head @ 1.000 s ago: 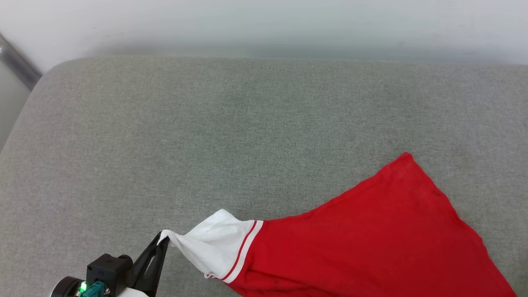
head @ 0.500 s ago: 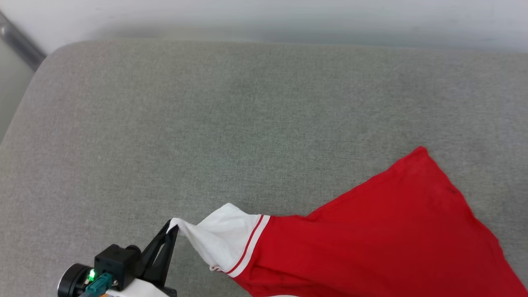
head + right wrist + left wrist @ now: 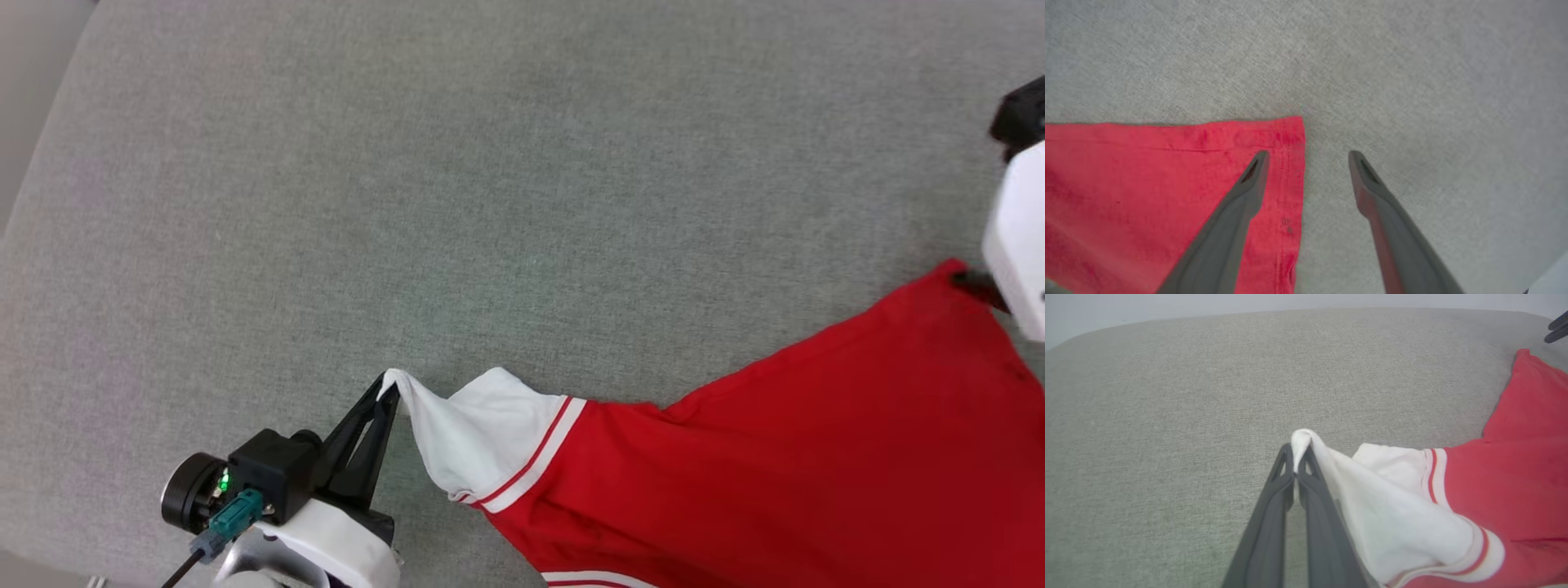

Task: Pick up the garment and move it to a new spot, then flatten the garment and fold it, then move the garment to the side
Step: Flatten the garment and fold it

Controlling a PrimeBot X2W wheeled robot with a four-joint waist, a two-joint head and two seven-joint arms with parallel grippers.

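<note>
**Item:** the garment (image 3: pixel 775 457), a red jersey. It lies on the near right part of a grey upholstered surface (image 3: pixel 408 163), and its lower portion runs off the bottom edge of the head view. No number or lettering faces up.

**Left gripper** (image 3: pixel 389 390): fingers clenched on the tip of the white sleeve (image 3: pixel 482 433). The cloth is bunched between them and drawn taut leftward. In my judgement this hold anchors that side so the body can be pulled flat.

**Right gripper** (image 3: pixel 1306 157): fingers spread wide, grasping nothing. One finger is above the red hem corner (image 3: pixel 1286 130), the other above bare upholstery. Whether either touches the cloth cannot be told. The corner probably lies there to stretch the cloth away from the sleeve.

**Condition:** the red body fans out aslant, with ripples beside the striped trim. Flattening looks under way; folding is not begun.
</note>
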